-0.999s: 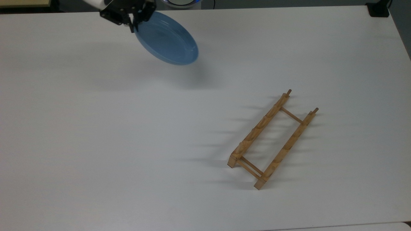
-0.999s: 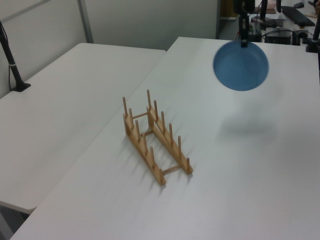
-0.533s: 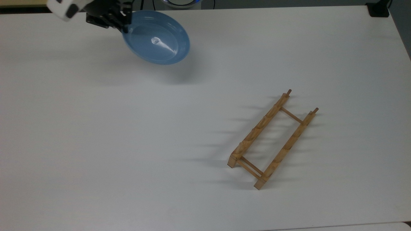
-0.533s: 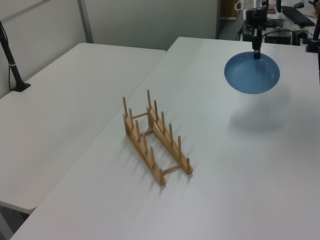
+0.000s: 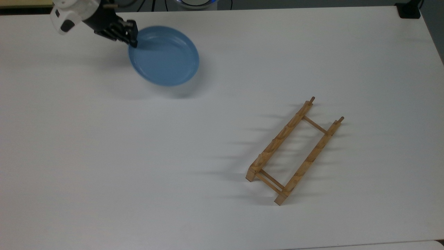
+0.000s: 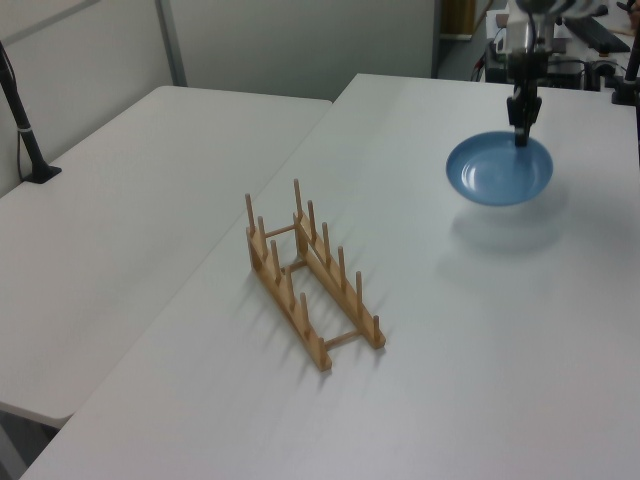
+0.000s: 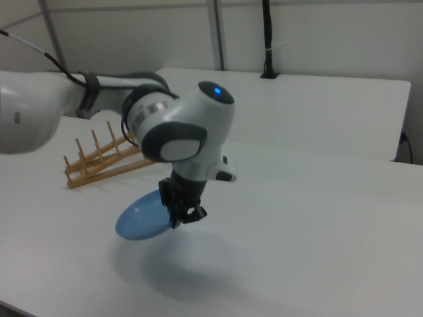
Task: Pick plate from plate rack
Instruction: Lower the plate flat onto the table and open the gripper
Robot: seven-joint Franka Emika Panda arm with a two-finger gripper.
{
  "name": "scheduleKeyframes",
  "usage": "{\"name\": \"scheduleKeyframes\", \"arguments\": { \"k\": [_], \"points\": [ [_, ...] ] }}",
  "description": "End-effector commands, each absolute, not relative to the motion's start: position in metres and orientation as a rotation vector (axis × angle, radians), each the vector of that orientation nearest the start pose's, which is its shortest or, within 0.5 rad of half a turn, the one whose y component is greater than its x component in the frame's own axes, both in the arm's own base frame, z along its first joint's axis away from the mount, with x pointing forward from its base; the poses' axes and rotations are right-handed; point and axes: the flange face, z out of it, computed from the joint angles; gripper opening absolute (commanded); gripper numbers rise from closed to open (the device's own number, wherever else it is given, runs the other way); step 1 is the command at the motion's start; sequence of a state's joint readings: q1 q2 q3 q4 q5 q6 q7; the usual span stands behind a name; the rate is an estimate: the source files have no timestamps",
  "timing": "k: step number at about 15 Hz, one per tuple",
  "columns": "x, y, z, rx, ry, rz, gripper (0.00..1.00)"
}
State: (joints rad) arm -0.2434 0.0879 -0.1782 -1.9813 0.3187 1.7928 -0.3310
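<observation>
The light-blue plate [image 5: 163, 55] hangs nearly level just above the white table, far from the rack, its hollow side up. My gripper [image 5: 133, 40] is shut on the plate's rim at the top view's upper left. In the left view the plate [image 6: 498, 170] sits below the gripper [image 6: 521, 134] at the far right. In the right view the gripper [image 7: 184, 214] holds the plate [image 7: 140, 217] by its right edge. The wooden plate rack [image 5: 294, 151] stands with no plate in it at the top view's right; it also shows as the rack [image 6: 305, 271] and the rack [image 7: 101, 160].
The white table [image 5: 138, 156] stretches wide around the rack and under the plate. A second white table [image 6: 120, 200] adjoins it at the left view's left, with a black post [image 6: 22, 120] on it. A black object [image 5: 408, 10] sits at the top view's far right corner.
The plate has tipped from steeply tilted to nearly flat and come down close to the table. The gripper, still holding its rim, shifted down and slightly left in the top view. The rack stayed put.
</observation>
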Motion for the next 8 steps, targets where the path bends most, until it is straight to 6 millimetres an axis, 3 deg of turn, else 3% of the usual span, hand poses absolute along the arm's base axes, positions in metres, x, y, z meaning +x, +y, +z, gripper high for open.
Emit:
{"name": "scheduleKeyframes", "arguments": {
  "k": [1,5,8],
  "points": [
    [0.505,-0.184,0.381,-2.778,0.339,0.127,0.0],
    [0.513,-0.179,0.349,-2.794,0.336,0.164,0.0],
    [0.513,-0.178,0.345,-2.802,0.329,0.17,0.0]
  ]
}}
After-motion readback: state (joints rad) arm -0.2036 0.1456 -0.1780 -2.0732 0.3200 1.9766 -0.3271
